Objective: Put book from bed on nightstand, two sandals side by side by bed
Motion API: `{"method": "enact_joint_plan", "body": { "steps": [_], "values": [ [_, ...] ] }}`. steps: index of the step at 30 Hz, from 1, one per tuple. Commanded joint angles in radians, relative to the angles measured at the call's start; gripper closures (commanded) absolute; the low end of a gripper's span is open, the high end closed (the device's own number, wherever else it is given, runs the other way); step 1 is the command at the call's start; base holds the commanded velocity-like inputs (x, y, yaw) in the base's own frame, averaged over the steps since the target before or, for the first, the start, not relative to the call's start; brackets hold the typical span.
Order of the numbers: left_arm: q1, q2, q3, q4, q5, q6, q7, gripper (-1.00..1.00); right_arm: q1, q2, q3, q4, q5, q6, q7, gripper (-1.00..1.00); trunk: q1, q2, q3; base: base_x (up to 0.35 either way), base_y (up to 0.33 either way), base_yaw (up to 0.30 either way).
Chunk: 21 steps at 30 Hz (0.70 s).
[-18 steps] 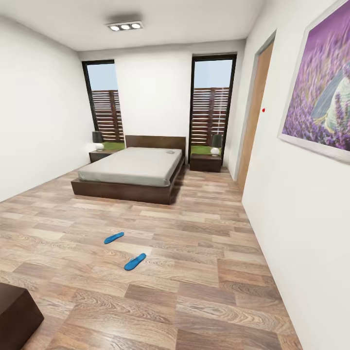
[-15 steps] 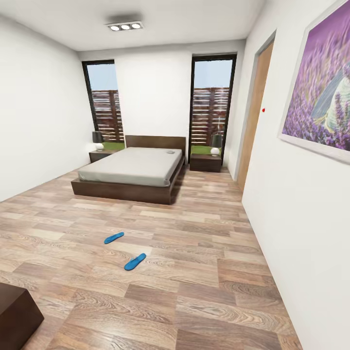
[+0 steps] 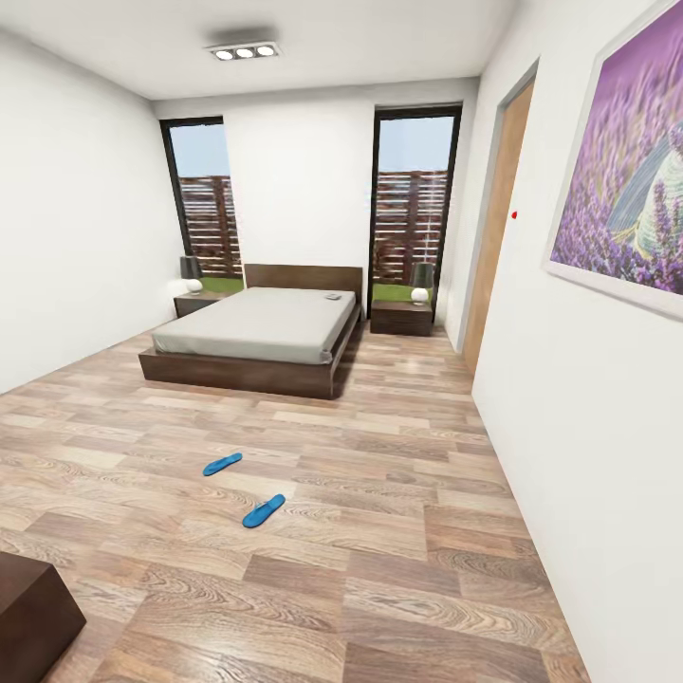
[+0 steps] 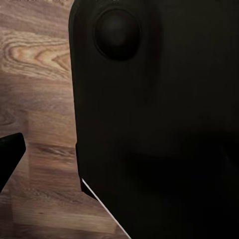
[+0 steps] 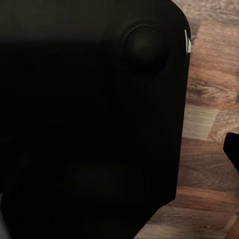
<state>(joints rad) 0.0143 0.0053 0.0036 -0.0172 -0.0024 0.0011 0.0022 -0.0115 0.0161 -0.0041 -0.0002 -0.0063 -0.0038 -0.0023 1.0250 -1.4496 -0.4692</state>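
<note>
The low dark-brown bed (image 3: 249, 372) with its grey mattress stands at the far end of the bedroom, between two tall windows. A small flat thing, apparently the book (image 3: 332, 297), lies on the mattress near the headboard's right end. A nightstand (image 3: 196, 304) flanks the bed on the left and another nightstand (image 3: 401, 318) on the right. Two blue sandals lie apart on the wood floor well short of the bed: one sandal (image 3: 222, 464) farther off, the other sandal (image 3: 264, 510) nearer. A dark fingertip (image 4: 9, 153) edges the left wrist view and another fingertip (image 5: 232, 148) the right wrist view, over floor.
A dark bench corner (image 3: 28, 612) juts in at the lower left. The right wall carries a lavender picture (image 3: 621, 161) and a wooden door (image 3: 498, 218). Each nightstand bears a small lamp (image 3: 421, 281). Black robot body (image 4: 159, 119) blocks most of both wrist views.
</note>
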Motion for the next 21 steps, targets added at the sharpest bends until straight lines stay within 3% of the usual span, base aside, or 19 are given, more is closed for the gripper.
{"method": "enact_joint_plan", "body": {
  "steps": [1,21],
  "values": [
    [0.001,0.0,0.0,-0.002,-0.001,0.0,0.0,-1.0,0.0,0.0,0.0,0.0,-0.001,-0.001,0.0,-1.0,0.0,0.0,-0.001,0.0,0.0,0.0],
    [0.001,0.009,-0.003,-0.012,-0.001,-0.011,0.001,-1.0,-0.001,0.0,-0.002,0.0,-0.001,-0.006,-0.001,-1.0,0.0,0.0,-0.001,0.0,0.0,0.0]
  ]
}}
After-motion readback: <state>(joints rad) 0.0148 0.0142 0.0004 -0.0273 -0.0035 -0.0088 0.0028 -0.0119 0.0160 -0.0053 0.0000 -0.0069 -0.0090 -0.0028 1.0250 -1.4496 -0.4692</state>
